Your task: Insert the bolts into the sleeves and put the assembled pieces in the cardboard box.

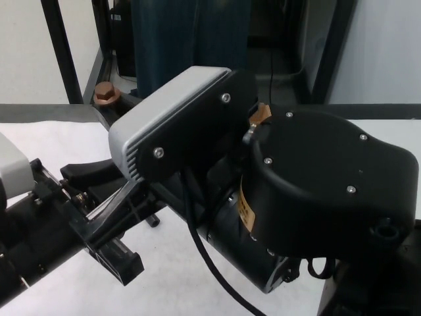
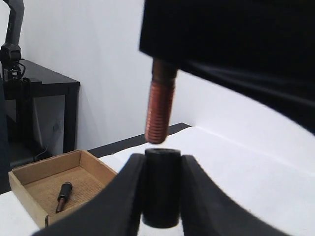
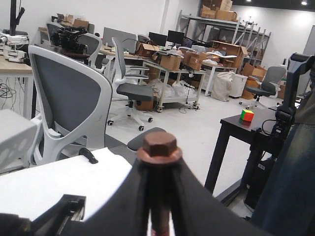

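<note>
Just above the sleeve (image 2: 161, 189), the bolt (image 2: 160, 110)

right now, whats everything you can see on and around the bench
bolt: 1, copper, in the right pincer, threaded end just above the sleeve
sleeve: 1, black, upright in the left pincer
bench: 1, white-covered
cardboard box: 1, brown, on the bench beyond the sleeve
assembled piece: 1, black and copper, lying in the cardboard box
side table: 1, black, beyond the bench
cube: 1, multicoloured, out in the room
left pincer: 1, black, shut on the sleeve
right pincer: 1, black, shut on the bolt
</note>
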